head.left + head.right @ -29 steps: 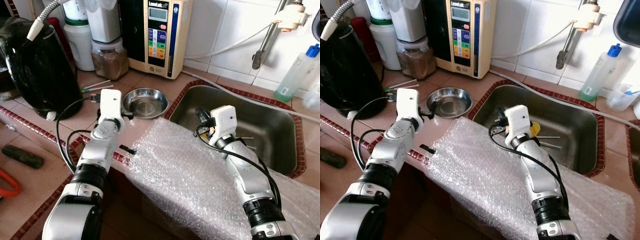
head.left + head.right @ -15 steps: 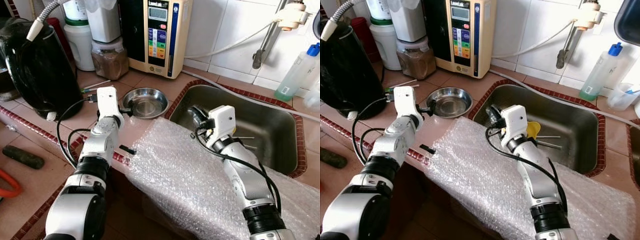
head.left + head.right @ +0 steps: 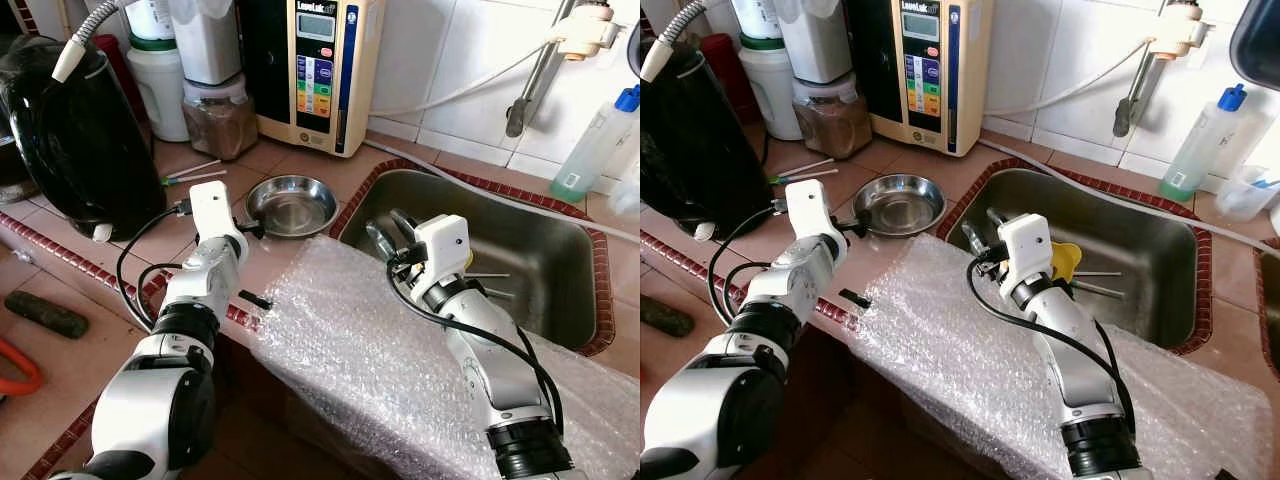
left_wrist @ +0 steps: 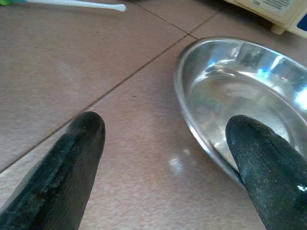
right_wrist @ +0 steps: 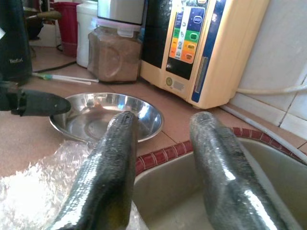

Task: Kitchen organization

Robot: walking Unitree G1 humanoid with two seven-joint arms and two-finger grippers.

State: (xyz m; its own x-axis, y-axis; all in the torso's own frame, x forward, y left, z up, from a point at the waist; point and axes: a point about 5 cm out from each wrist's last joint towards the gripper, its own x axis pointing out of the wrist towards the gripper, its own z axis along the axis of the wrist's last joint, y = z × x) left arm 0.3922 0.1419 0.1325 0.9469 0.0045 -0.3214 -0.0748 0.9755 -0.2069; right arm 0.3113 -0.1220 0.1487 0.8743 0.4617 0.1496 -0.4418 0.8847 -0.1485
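Left wrist view: left gripper [image 4: 163, 158] fingers spread wide, straddling the near rim of the steel bowl [image 4: 240, 96], one finger [image 4: 72, 167] on the bare tiled counter [image 4: 72, 72] side, the other finger at or just inside the rim; cannot tell if it touches. Nothing clamped. Head views: bowl [image 3: 291, 205] sits on the counter just left of the sink [image 3: 540, 250], in front of the cream water ioniser [image 3: 318, 70] at the back wall. Left gripper [image 3: 250, 230] is at the bowl's left-front edge. Right gripper [image 3: 385, 232] hangs over the sink's front-left corner, fingers apart, empty, pointing toward the bowl; right wrist view shows its two fingers [image 5: 108, 177] with the bowl [image 5: 105, 120] beyond them and the left gripper's finger tip at the bowl's left rim. Bubble wrap sheet [image 3: 400, 350] drapes over the counter's front edge beneath the right arm, overlapping the sink's near rim. Yellow item and some cutlery lie in the sink basin behind the right wrist, mostly hidden. Black kettle [image 3: 75, 130] at the counter's left end, brown-filled jar [image 3: 218, 118] and white containers along the back, two white sticks [image 3: 190, 175] left of the bowl. Clear bottle with blue cap [image 3: 595, 145] behind the sink's right end.
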